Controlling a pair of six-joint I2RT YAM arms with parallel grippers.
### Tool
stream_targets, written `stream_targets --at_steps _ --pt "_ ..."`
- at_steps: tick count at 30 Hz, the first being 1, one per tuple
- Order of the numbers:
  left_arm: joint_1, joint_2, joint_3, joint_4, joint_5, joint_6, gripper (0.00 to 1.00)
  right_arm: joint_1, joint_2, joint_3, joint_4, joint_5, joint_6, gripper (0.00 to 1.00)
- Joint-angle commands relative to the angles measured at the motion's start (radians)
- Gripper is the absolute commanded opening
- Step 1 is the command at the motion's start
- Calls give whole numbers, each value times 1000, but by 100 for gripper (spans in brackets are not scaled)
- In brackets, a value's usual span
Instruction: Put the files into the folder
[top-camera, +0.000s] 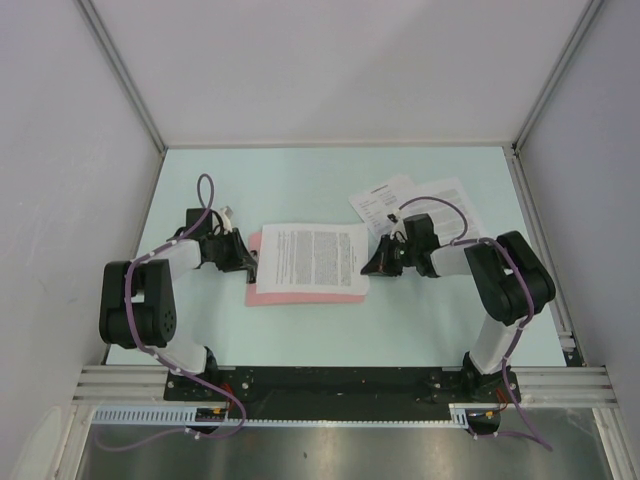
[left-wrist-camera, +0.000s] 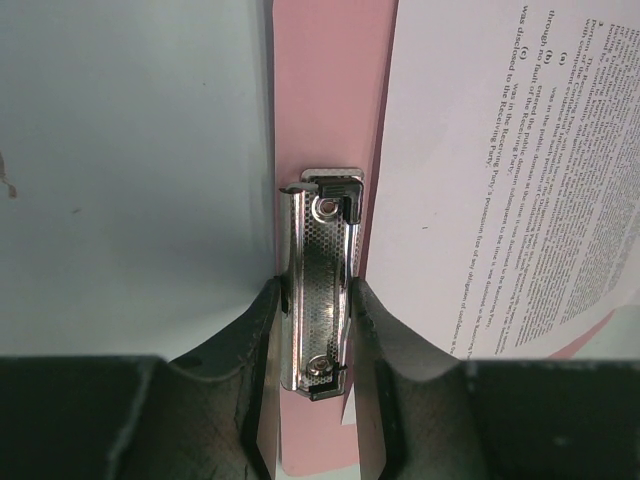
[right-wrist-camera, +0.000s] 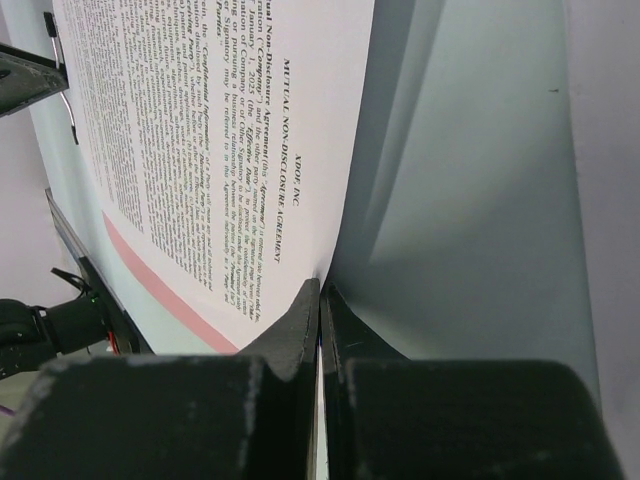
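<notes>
clip (left-wrist-camera: 322, 250) of the folder (left-wrist-camera: 320, 90) sits clamped in your left gripper (left-wrist-camera: 315, 290); your right gripper (right-wrist-camera: 319, 290) pinches the sheet (right-wrist-camera: 200, 150), long axis running left toward that clip.

Your top view is bright and evenly lit from overhead. The table (top-camera: 330, 330) reads pale, with only short, soft shadows under the arms (top-camera: 140, 300), and the steel strip (top-camera: 330, 450) at the near edge gives dull reflections. In your left wrist view the metal clip (left-wrist-camera: 318, 290) shows hard glare, and the fingers (left-wrist-camera: 240, 400) are dark and soft-focused. In your right wrist view broad shadows fall on the table right of the sheet (right-wrist-camera: 200, 120). Its print is sharp near and blurs farther off.
</notes>
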Motion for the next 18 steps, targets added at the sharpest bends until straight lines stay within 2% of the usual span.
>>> stream_targets --at_steps 1,6,11,18 --pt "-5 15 -31 -48 40 -26 0 34 59 -11 -131 111 -64 0" --pt "-5 13 -31 -53 45 -21 0 62 50 0 -151 154 -108 0" --pt "-5 13 -34 -47 54 -23 0 124 -19 -7 -194 318 -161 0" --pt "-5 3 -32 -48 58 -24 0 190 -141 -30 -90 381 -185 0"
